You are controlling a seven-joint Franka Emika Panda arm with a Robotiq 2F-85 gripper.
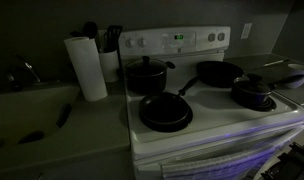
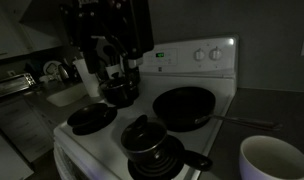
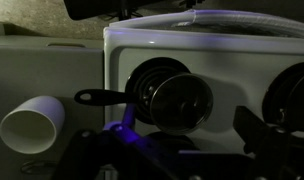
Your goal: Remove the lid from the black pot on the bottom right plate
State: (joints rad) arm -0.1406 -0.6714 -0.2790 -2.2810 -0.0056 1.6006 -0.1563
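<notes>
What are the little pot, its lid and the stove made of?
The lid looks like clear glass with a pale metal rim: you can see through it, and it glints. The black pot looks like dark coated metal with a fairly dull finish, though the dim light leaves that open. The stove seems to be smooth white painted or enamelled metal.

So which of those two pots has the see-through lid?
The low black pot: its lid is glassy with a pale rim, while the taller pot wears a dark lid.
</notes>
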